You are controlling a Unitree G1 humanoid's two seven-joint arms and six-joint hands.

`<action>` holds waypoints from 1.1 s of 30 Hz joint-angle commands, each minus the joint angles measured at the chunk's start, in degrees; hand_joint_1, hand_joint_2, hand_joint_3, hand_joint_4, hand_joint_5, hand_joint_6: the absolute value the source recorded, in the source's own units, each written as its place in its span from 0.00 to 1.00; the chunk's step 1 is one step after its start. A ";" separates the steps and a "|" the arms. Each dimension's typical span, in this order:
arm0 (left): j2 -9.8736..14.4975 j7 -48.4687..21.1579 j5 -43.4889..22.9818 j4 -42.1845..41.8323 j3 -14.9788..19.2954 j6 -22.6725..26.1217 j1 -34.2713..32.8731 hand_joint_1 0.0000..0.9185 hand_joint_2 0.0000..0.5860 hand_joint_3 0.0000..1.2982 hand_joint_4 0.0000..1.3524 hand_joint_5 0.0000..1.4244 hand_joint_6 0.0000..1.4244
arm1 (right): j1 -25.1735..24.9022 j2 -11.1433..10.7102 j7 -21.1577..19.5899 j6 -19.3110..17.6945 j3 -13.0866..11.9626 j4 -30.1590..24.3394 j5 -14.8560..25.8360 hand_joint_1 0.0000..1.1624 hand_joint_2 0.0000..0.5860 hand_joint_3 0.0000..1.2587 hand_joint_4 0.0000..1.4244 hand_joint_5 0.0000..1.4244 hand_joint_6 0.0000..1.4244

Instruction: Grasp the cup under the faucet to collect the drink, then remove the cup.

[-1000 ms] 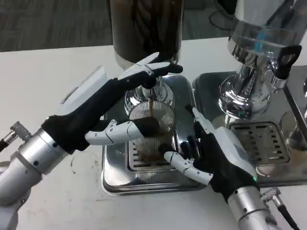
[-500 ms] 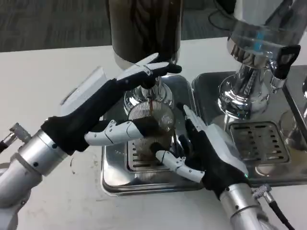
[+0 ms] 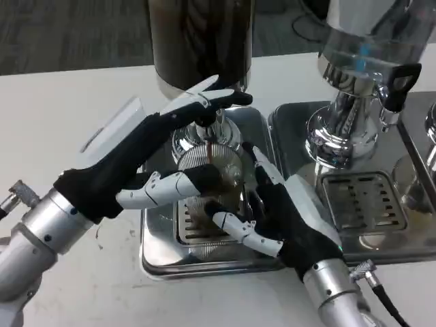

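Head view: we find the cup (image 3: 212, 178) standing on the drip tray (image 3: 158, 255) directly under the faucet (image 3: 206, 129), a brown stream falling into it. We judge the filling step under way. The left hand (image 3: 146, 160) reaches over the faucet, upper fingers on its lever, a lower finger beside the cup; whether it grasps the cup we cannot tell. The right hand (image 3: 276, 214) is open around the cup's right side, not yet grasping it. Dark drink shows inside; its level is unclear. Next: shut the flow, then lift the cup clear, upright.
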 commanded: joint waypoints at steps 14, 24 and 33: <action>-2.00 6.49 0.08 -0.89 6.30 0.03 6.53 0.00 0.23 0.08 0.00 0.02 0.00 | -0.57 0.15 0.55 -3.85 -0.92 2.38 2.94 0.36 0.35 0.00 0.00 0.01 0.10; -9.14 18.81 6.27 -2.41 13.05 -1.31 17.11 0.00 0.28 0.10 0.00 0.03 0.00 | -1.32 -0.17 0.27 -6.18 -0.91 4.04 2.65 0.38 0.35 0.00 0.00 0.02 0.12; -10.46 22.38 8.06 0.03 15.98 -0.03 21.96 0.00 0.29 0.13 0.00 0.04 0.00 | -1.98 0.43 -0.17 -8.55 -1.18 5.98 3.67 0.41 0.34 0.00 0.00 0.02 0.12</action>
